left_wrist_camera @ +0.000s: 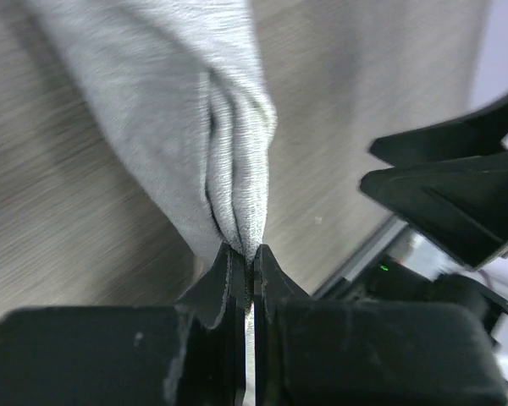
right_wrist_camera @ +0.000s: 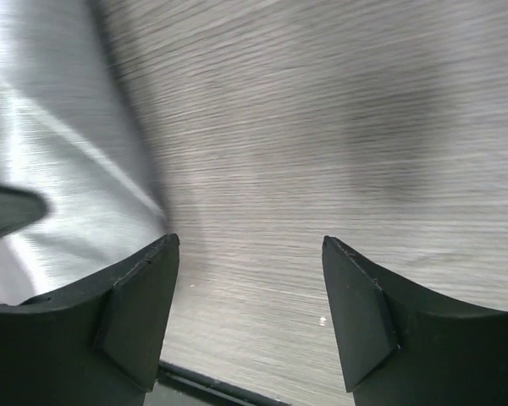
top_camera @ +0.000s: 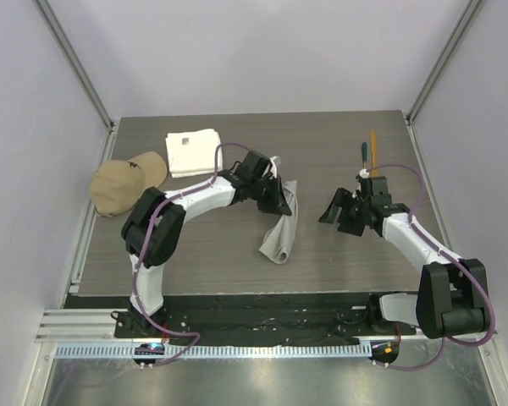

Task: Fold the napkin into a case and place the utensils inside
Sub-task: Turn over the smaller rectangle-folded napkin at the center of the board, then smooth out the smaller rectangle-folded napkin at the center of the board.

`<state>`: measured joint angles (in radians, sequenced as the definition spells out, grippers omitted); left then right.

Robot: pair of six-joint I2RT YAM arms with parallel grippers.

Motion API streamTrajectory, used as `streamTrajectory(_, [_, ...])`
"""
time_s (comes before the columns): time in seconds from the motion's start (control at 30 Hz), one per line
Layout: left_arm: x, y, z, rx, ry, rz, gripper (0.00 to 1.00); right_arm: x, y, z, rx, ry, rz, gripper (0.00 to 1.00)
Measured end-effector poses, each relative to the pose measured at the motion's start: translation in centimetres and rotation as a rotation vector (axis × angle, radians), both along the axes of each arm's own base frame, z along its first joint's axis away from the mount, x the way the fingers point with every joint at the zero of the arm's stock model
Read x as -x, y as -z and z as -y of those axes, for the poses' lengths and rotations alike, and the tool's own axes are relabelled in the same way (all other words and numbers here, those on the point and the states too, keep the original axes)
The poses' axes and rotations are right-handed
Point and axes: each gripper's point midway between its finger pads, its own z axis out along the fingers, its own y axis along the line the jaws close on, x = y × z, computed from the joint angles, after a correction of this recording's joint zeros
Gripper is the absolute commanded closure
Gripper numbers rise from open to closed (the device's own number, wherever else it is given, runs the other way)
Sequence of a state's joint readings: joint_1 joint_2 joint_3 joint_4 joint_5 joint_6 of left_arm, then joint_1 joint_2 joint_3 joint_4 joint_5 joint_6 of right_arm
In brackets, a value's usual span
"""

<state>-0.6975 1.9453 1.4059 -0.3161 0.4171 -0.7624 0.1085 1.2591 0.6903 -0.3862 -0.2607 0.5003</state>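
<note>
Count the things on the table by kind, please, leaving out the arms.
Cloths: 2, napkin and towel
Caps: 1, tan cap
Utensils: 2 plainly visible, teal one and orange one
Total: 5

The overhead view was evenly and softly lit from above. Only faint shadows were cast on the table [top_camera: 322, 254] beneath the arms, and a dull sheen was seen on the metal strip [top_camera: 262, 381] at the near edge. In the left wrist view the weave of the napkin [left_wrist_camera: 195, 127] was rendered sharply, while the left gripper [left_wrist_camera: 252, 254] was left dark and soft. In the right wrist view the table grain was smeared, and a washed-out glare was recorded at the left.
</note>
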Motion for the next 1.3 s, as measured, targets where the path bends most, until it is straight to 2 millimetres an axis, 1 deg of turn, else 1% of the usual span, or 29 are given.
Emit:
streamTrajectory(0.1, [0.6, 0.2, 1.9, 0.128, 0.043, -0.037, 1.00, -0.1, -0.5, -1.0, -0.038, -0.040, 0.018, 0.32])
streamTrajectory(0.2, [1.2, 0.1, 3.2, 0.231, 0.073, -0.070, 1.00, 0.2, -0.7, -2.6, -0.075, -0.098, 0.031, 0.33])
streamTrajectory(0.27, [1.5, 0.2, 3.6, 0.275, 0.089, -0.086, 1.00, 0.8, -0.5, -4.2, -0.093, -0.155, 0.029, 0.33])
streamTrajectory(0.37, [1.2, 0.8, 3.4, 0.313, 0.090, -0.119, 0.99, 1.6, -0.3, -6.0, -0.112, -0.213, 0.021, 0.34])
streamTrajectory(0.43, [0.5, 1.5, 2.7, 0.322, 0.072, -0.140, 0.96, 2.1, -0.2, -7.1, -0.122, -0.235, 0.014, 0.34])
streamTrajectory(0.47, [0.1, 1.9, 2.3, 0.322, 0.062, -0.150, 0.90, 2.2, -0.1, -7.5, -0.125, -0.245, 0.014, 0.34])
streamTrajectory(0.57, [-1.4, 3.1, 0.6, 0.318, 0.025, -0.176, 0.82, 2.3, 0.2, -8.4, -0.126, -0.262, 0.008, 0.34])
streamTrajectory(0.63, [-2.2, 4.0, -0.8, 0.304, -0.004, -0.190, 0.74, 2.2, 0.6, -8.8, -0.123, -0.266, -0.005, 0.34])
streamTrajectory(0.67, [-2.3, 4.4, -1.4, 0.291, -0.006, -0.191, 0.68, 1.9, 0.6, -9.0, -0.122, -0.267, -0.009, 0.34])
streamTrajectory(0.73, [-2.9, 5.1, -2.8, 0.261, -0.025, -0.192, 0.49, 1.3, 0.6, -9.3, -0.121, -0.267, -0.012, 0.34])
streamTrajectory(0.77, [-3.1, 5.4, -3.4, 0.247, -0.032, -0.195, 0.25, 0.8, 0.5, -9.6, -0.122, -0.269, -0.011, 0.34])
streamTrajectory(0.8, [-3.2, 5.8, -4.0, 0.229, -0.039, -0.198, 0.20, 0.2, 0.3, -10.0, -0.125, -0.271, -0.007, 0.34])
streamTrajectory(0.83, [-3.1, 5.5, -4.3, 0.239, -0.040, -0.221, 0.15, -0.4, 0.1, -10.4, -0.128, -0.274, -0.002, 0.34])
streamTrajectory(0.87, [-3.1, 4.8, -4.4, 0.246, -0.029, -0.212, 0.02, -1.0, -0.2, -10.9, -0.133, -0.277, 0.006, 0.34])
streamTrajectory(0.9, [-3.4, 4.3, -4.7, 0.226, -0.038, -0.183, 0.00, -1.5, -0.6, -11.3, -0.137, -0.281, 0.014, 0.33])
streamTrajectory(1.0, [-3.4, 2.9, -6.3, 0.129, -0.059, -0.116, 0.00, -3.1, -1.8, -12.2, -0.142, -0.289, 0.049, 0.33])
streamTrajectory(1.03, [-3.4, 2.5, -6.9, 0.093, -0.068, -0.095, 0.02, -3.6, -2.2, -12.4, -0.140, -0.291, 0.057, 0.34])
streamTrajectory(1.1, [-3.2, 1.4, -7.9, 0.037, -0.084, -0.059, 0.10, -5.2, -3.1, -12.7, -0.135, -0.294, 0.086, 0.35])
streamTrajectory(1.13, [-2.9, 0.7, -8.3, 0.015, -0.087, -0.041, 0.17, -5.8, -3.2, -12.6, -0.132, -0.290, 0.093, 0.37])
streamTrajectory(1.17, [-2.8, 0.1, -8.7, 0.001, -0.095, -0.024, 0.36, -6.4, -3.3, -12.4, -0.130, -0.282, 0.098, 0.39])
streamTrajectory(1.2, [-2.5, -0.7, -9.0, -0.006, -0.099, 0.002, 0.42, -7.0, -3.4, -12.1, -0.127, -0.273, 0.102, 0.41])
streamTrajectory(1.23, [-1.9, -1.3, -9.1, -0.009, -0.103, 0.019, 0.48, -7.5, -3.4, -11.7, -0.124, -0.262, 0.103, 0.50])
streamTrajectory(1.27, [-1.1, -1.9, -9.1, -0.004, -0.098, 0.034, 0.62, -7.9, -3.2, -11.3, -0.122, -0.252, 0.102, 0.54])
streamTrajectory(1.3, [0.0, -2.4, -8.8, 0.004, -0.083, 0.052, 0.66, -8.4, -3.1, -11.0, -0.120, -0.252, 0.101, 0.58])
